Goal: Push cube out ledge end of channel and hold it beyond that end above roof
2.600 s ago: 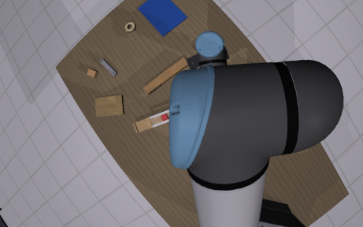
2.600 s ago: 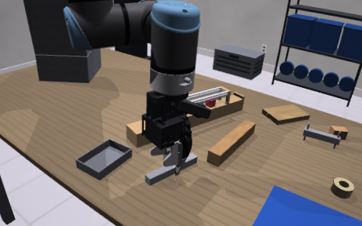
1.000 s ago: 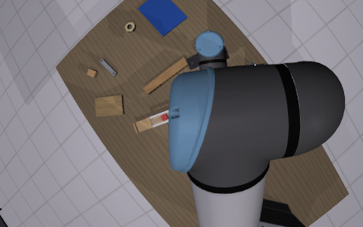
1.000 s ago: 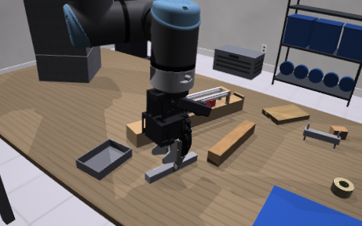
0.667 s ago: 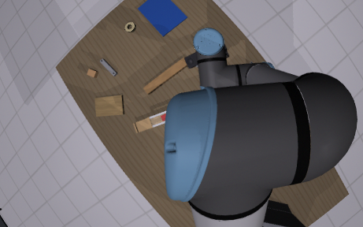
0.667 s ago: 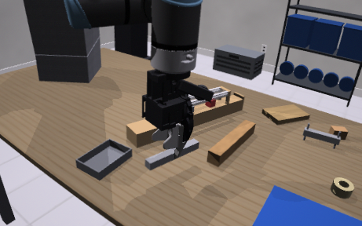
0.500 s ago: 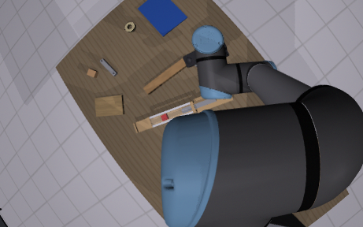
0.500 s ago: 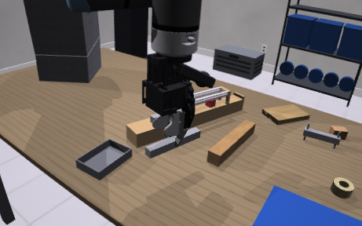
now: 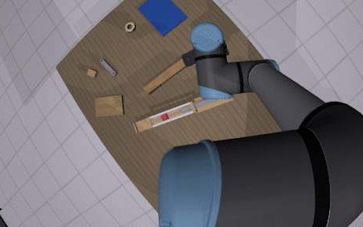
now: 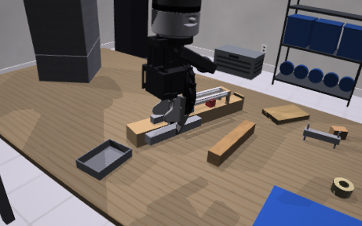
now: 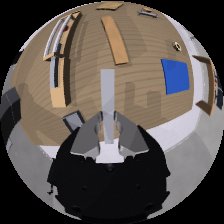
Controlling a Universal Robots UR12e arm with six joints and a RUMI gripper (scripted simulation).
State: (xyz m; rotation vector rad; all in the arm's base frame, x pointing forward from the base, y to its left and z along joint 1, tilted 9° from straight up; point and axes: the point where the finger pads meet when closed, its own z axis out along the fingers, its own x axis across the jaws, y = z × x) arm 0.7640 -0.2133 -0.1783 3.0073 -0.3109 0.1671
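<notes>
Cube (image 10: 210, 103) in channel (image 10: 215, 94) — beyond hand (image 10: 177, 114)

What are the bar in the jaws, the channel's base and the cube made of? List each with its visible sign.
Grey bar: looks like metal or plastic; flat matte grey, no grain.
Channel's base: looks like wood; pale tan block.
Cube: cannot tell; plain matte red, perhaps painted or plastic.
</notes>
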